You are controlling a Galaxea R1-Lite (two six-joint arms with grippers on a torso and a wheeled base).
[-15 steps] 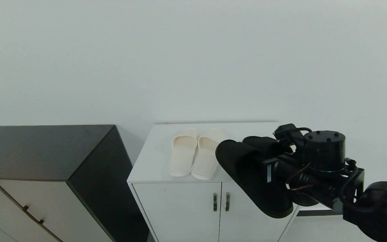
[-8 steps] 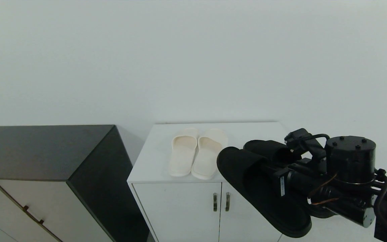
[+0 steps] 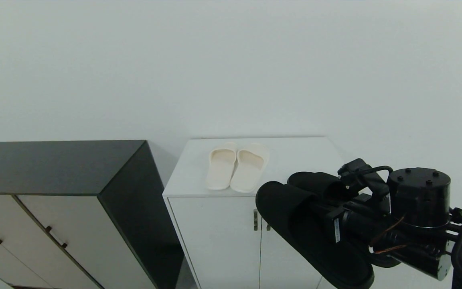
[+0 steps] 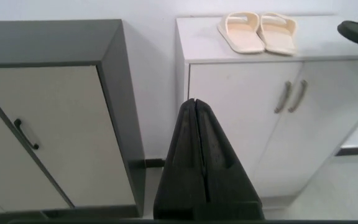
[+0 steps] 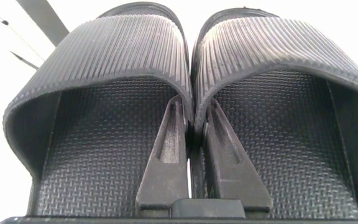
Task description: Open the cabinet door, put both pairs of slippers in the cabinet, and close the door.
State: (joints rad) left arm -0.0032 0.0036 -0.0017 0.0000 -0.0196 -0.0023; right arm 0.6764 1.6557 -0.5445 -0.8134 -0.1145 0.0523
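Note:
A pair of cream slippers [image 3: 236, 165] [image 4: 258, 32] lies side by side on top of the white cabinet [image 3: 215, 237] [image 4: 241, 106], whose two doors are closed with their handles [image 4: 293, 96] at the middle. My right gripper [image 3: 327, 208] [image 5: 194, 155] is shut on the inner straps of a pair of black slippers [image 3: 311, 224] [image 5: 191, 93], held in the air in front of the cabinet's right door. My left gripper [image 4: 196, 118] is shut and empty, low in front of the gap between the two cabinets.
A larger cabinet with a black top [image 3: 54, 164] and beige door fronts [image 4: 36, 137] stands close on the left of the white one. A plain white wall [image 3: 231, 68] runs behind both.
The black slippers and my right arm have drawn back from the cabinet top. The head view has shifted, so the cabinets sit higher and farther right.

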